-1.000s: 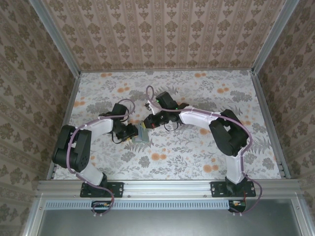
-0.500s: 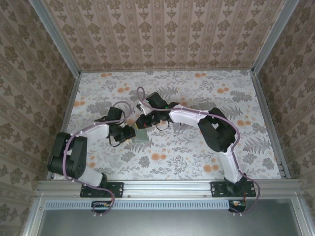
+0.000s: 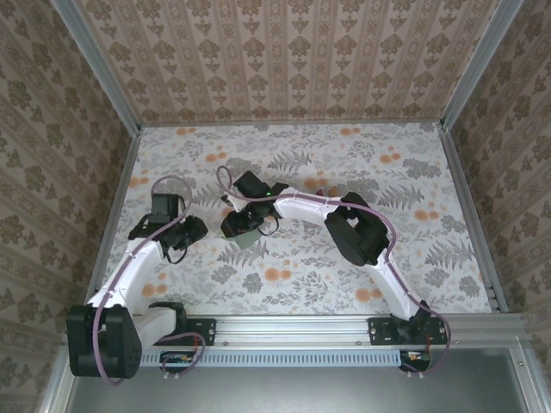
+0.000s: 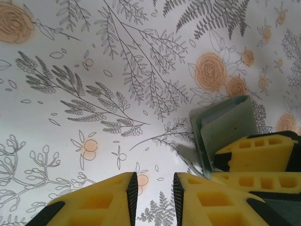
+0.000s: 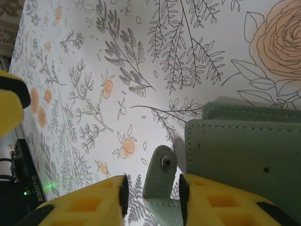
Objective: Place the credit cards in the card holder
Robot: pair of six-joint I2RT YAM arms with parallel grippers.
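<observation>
The grey-green card holder (image 5: 244, 155) lies flat on the flowered table (image 5: 117, 61), with its snap strap (image 5: 160, 172) sticking out. My right gripper (image 5: 151, 186) is open, and the strap stands loose between its fingers. From above, the right gripper (image 3: 234, 225) is at the holder's (image 3: 250, 241) left end. My left gripper (image 4: 155, 181) is open with nothing between its fingers; the holder (image 4: 225, 127) lies off to its right, and the right arm's yellow fingers (image 4: 256, 157) are on it. From above, the left gripper (image 3: 191, 231) is a short way left of the holder. The credit cards are hidden.
Patterned walls with metal rails (image 3: 112, 206) close in the table on three sides. Bare tablecloth stretches behind (image 3: 344, 155) and in front of the arms (image 3: 284, 275). The left arm's dark wrist body (image 5: 23, 179) shows at the left of the right wrist view.
The left arm has drawn back to the left, away from the holder, its jaws narrowing a little. The right gripper has slid left and gone from shut to open.
</observation>
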